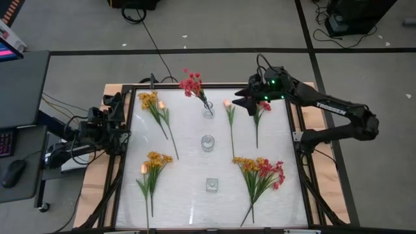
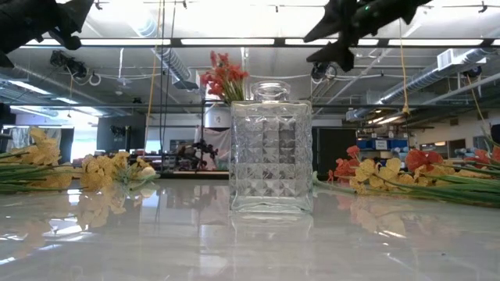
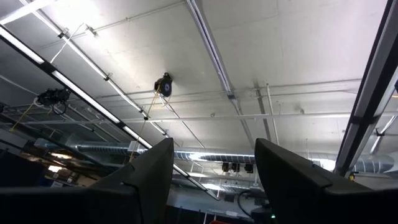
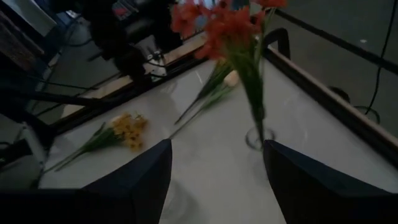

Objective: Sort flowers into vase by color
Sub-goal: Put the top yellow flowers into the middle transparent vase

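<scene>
Just left of the right gripper (image 1: 242, 99), spread & empty: red flowers (image 1: 191, 83) already in far vase (image 1: 208, 110); other sprigs still on table (image 1: 188, 149), 2 vases empty.

Both arms are dark, nearly black, built of jointed tubular links. The right arm (image 1: 338, 114) carries white lettering along its forearm and small green lights just behind its gripper (image 1: 244, 101). The left arm (image 1: 97, 130) trails black cables. Each gripper's fingers (image 4: 140, 186) are broad, flat, matte dark blades.
</scene>
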